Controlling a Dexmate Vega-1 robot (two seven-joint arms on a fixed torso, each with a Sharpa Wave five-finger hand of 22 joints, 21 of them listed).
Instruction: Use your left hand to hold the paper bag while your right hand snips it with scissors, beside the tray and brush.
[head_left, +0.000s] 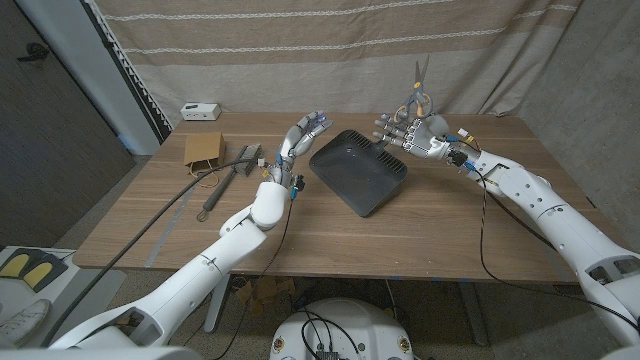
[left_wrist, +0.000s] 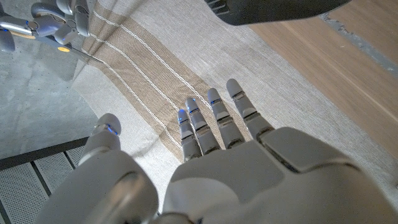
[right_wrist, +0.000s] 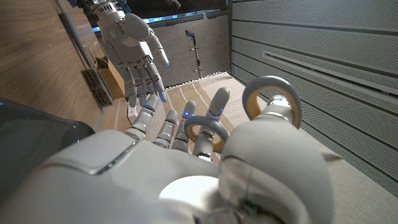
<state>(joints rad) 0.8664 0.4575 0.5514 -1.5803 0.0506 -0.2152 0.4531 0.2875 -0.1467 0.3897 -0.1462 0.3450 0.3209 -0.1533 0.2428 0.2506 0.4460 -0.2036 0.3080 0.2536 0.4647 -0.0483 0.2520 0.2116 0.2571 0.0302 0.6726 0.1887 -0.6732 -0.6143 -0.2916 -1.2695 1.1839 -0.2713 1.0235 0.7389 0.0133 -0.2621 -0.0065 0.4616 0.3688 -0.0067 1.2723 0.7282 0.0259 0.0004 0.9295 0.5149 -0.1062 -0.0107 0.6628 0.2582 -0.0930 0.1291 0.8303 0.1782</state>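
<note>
The brown paper bag (head_left: 203, 150) lies on the table at the far left, and it also appears in the right wrist view as the paper bag (right_wrist: 110, 73). My left hand (head_left: 303, 134) is raised above the table between the bag and the tray, fingers spread and holding nothing; the left hand (right_wrist: 134, 51) is seen palm-on from the right wrist. My right hand (head_left: 420, 134) holds the scissors (head_left: 419, 92) upright beyond the tray's far right corner, blades pointing up. Its fingers pass through the yellow-grey handle rings (right_wrist: 272, 102).
A dark grey tray (head_left: 358, 170) lies open side up in the middle of the table. A wire brush (head_left: 228, 180) with a long handle lies beside the bag. A small white box (head_left: 200, 110) sits at the far left corner. A striped curtain hangs behind.
</note>
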